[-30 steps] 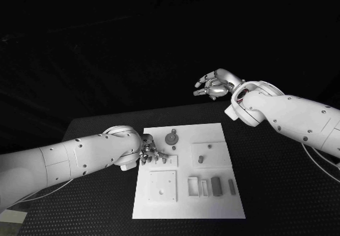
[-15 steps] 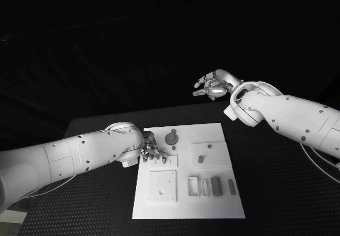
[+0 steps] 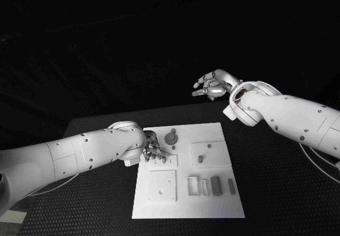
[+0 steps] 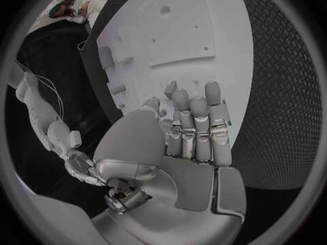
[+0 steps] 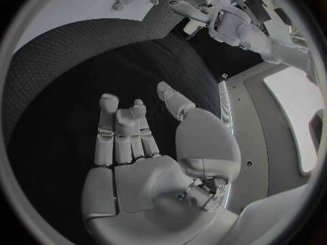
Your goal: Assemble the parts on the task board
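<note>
The white task board (image 3: 212, 206) lies in the middle of the black table. On it are a grey round part (image 3: 171, 139), a small peg (image 3: 201, 159) in a square plate, and grey bars (image 3: 216, 187) near the front. My left hand (image 3: 155, 151) is at the board's left edge, fingertips down on it beside a small plate. In the left wrist view its fingers (image 4: 194, 125) lie straight and side by side over the board (image 4: 177, 32), with nothing in them. My right hand (image 3: 211, 84) hangs high beyond the table's far edge, its fingers (image 5: 122, 130) loosely bent and holding nothing.
A raised square plate (image 3: 162, 185) with a hole sits at the board's front left. Bare black table (image 3: 283, 187) lies on both sides of the board. In the right wrist view my left arm (image 5: 231, 22) reaches over the board (image 5: 89, 0).
My left arm has swung a little forward and inward, and its hand has edged slightly further onto the board. The right hand has barely moved.
</note>
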